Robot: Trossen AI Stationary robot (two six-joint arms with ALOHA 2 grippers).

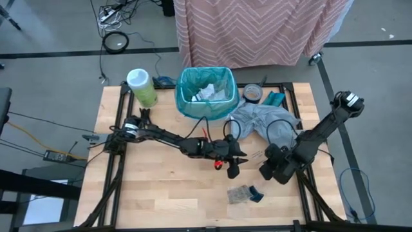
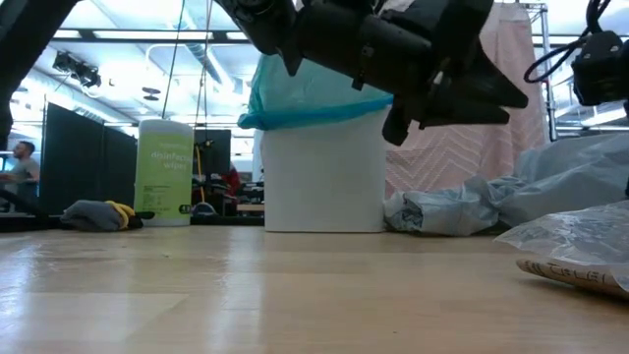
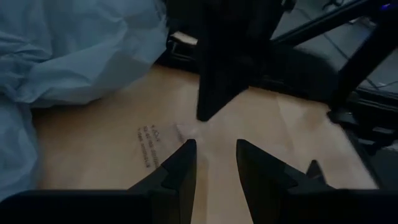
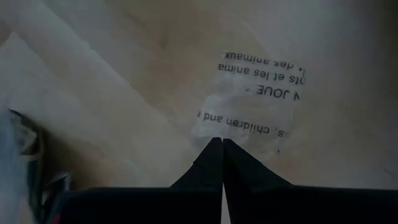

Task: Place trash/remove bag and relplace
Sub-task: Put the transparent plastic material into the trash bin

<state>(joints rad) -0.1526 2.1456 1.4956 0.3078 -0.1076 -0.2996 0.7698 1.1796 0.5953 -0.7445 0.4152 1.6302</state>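
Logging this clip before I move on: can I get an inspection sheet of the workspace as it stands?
Surface: wooden table, mostly bare at the front.
Job's things: white bin with teal liner fitted, white scraps inside; clear packet with a dark blue scrap near the front edge.
Clutter: grey bag, green wipes tub, tape roll.
Grippers: left gripper partly open, empty, above the table; right gripper shut, tips at a clear printed film piece; whether gripped, cannot tell.
Cables: black cable looping over the grey bag.
Surroundings: pink striped cloth, floor cables, person seated far left in the low view.
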